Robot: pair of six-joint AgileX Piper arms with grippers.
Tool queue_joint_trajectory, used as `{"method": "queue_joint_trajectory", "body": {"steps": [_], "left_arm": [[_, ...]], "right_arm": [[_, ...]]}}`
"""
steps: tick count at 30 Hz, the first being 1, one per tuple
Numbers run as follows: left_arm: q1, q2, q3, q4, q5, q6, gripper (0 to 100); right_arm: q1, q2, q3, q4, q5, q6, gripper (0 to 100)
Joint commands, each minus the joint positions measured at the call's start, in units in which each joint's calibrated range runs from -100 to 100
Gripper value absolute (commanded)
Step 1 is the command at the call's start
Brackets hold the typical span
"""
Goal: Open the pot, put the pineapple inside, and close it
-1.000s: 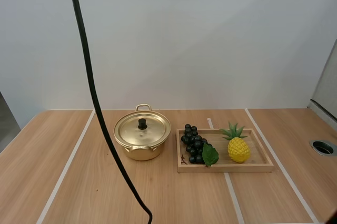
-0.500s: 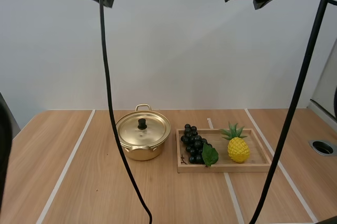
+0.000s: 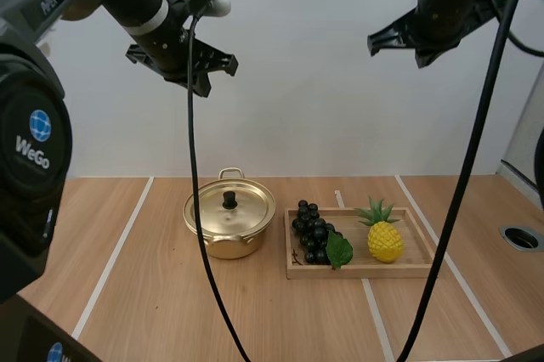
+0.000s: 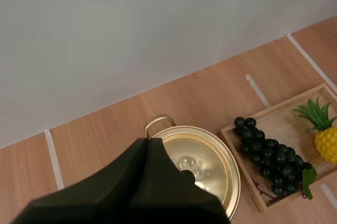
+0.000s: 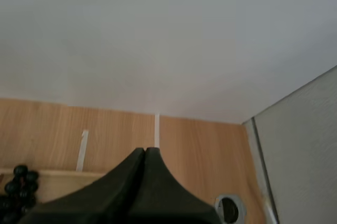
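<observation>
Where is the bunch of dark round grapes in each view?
High view: bunch of dark round grapes on the rectangular wooden tray's left end, right of the golden metal pot.
Left wrist view: grapes on the tray, beside the pot.
Right wrist view: grapes beside the tray rim.
Shared landmark: the tray.

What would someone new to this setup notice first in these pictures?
The shiny gold pot, lid on, sits on the table. Beside it a wooden tray holds dark grapes and a bright yellow pineapple. Both arms hang high above, the left gripper and right gripper shut on nothing.
</observation>
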Motion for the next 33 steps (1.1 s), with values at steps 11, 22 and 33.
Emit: {"method": "queue_joint_trajectory", "body": {"steps": [11, 22, 33], "left_arm": [[0.09, 2.69, 10.38, -1.57, 0.00, 5.04, 15], [0.09, 6.41, 17.90, -5.46, 0.00, 10.33, 62], [0.09, 11.22, 18.69, -8.40, 0.00, 13.91, 77]], "right_arm": [[-0.21, -0.53, 21.71, -3.62, -8.62, 0.23, 0], [-0.21, -0.53, 28.34, -5.77, -12.73, 0.23, 0], [-0.21, -0.53, 29.41, -5.77, -13.28, 0.43, 0]]}}
